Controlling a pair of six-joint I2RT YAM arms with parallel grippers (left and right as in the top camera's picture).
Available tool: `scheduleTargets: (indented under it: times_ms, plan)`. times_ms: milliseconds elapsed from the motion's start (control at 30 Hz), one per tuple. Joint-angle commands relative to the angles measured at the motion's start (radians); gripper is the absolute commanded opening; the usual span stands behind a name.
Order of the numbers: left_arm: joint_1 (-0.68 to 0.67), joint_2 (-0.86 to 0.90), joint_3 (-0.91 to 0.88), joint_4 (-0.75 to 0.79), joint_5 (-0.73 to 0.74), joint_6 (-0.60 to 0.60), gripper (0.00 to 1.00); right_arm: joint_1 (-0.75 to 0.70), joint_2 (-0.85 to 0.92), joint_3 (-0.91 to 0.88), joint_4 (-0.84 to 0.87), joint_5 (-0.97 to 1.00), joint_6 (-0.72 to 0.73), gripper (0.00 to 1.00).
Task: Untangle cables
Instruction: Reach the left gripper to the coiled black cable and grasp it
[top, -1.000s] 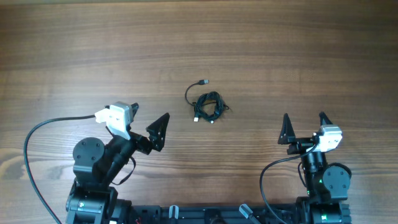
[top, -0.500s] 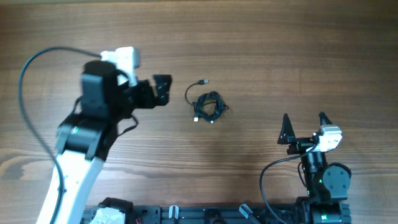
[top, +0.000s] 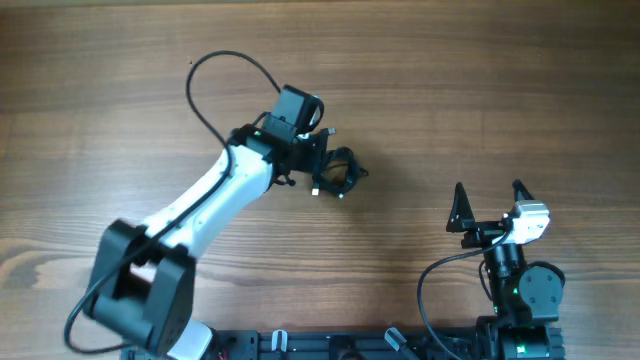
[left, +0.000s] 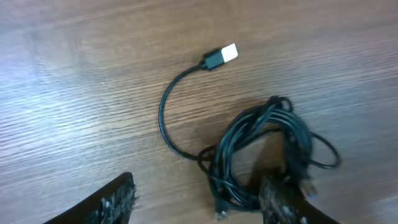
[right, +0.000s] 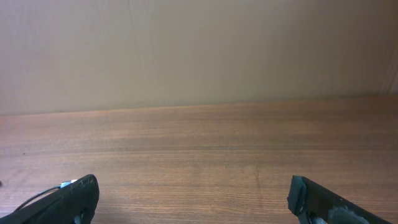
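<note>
1. The wooden table (top: 500, 80) is the biggest thing; it is brown with long lines in the wood; everything sits on it.
2. The left arm (top: 210, 200) is white and black; it reaches far out over the table to the middle; a thick black wire (top: 215, 70) makes a big loop beside it.
3. The right arm (top: 520, 290) is small in the overhead view; it sits at the near edge of the table, well apart from the cords.
4. The left claw (left: 200, 200) is spread wide; one finger (left: 115, 202) is off to one side of the cords over bare wood; the other finger (left: 283, 199) is at the edge of the bundle; I cannot tell if it touches the cords; it pinches nothing.
5. The right claw (top: 488, 190) is spread wide too; its two black tips point away from the robot; its own camera sees only bare wood and a plain wall between them; it holds nothing.
6. The cables (left: 261, 149) are thin and black; they lie in a small messy knot near the middle of the table, just in front of the left claw; one cord curves out of the knot in a loose bend.
7. The plug (left: 222, 56) is the smallest thing; it is on the end of that loose cord; it has a shiny tip; it lies flat on the wood, a bit away from the knot.
</note>
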Motion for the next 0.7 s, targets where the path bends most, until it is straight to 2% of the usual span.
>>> scheduleTargets:
  times_ms: [0,100,167,200,233,333,467,500,533,600,667]
  plan:
    - [-0.004,0.080,0.015,0.029,0.063,0.020,0.65,0.003,-0.003,-0.001,0.002,-0.002,-0.009,1.00]
    - [-0.004,0.116,0.015,0.048,0.076,0.020,0.61,0.003,-0.003,-0.001,0.002,-0.002,-0.009,1.00]
    - [-0.004,0.126,0.014,0.063,0.076,0.020,0.56,0.003,-0.003,-0.001,0.002,-0.002,-0.008,1.00]
    - [-0.004,0.137,0.014,0.076,0.076,0.020,0.46,0.003,-0.003,-0.001,0.002,-0.002,-0.009,1.00]
    - [-0.004,0.145,0.014,0.084,0.077,0.020,0.40,0.003,-0.003,-0.001,0.002,-0.002,-0.009,1.00]
    - [-0.004,0.182,0.014,0.116,0.190,0.019,0.41,0.003,-0.003,-0.001,0.002,-0.002,-0.009,1.00]
    - [-0.005,0.211,0.014,0.124,0.216,0.019,0.28,0.003,-0.003,-0.001,0.002,-0.002,-0.009,1.00]
    - [-0.004,0.210,0.014,0.117,0.182,0.019,0.10,0.003,-0.003,-0.001,0.002,-0.002,-0.009,1.00]
    - [-0.003,0.206,0.014,0.109,0.125,0.018,0.04,0.003,-0.003,-0.001,0.002,-0.002,-0.009,1.00]
    - [0.002,0.187,0.015,0.097,-0.007,-0.048,0.04,0.003,-0.003,-0.001,0.002,-0.002,-0.009,1.00]
    - [0.004,0.134,0.016,0.048,-0.115,-0.200,0.04,0.003,-0.003,-0.001,0.002,-0.002,-0.009,1.00]
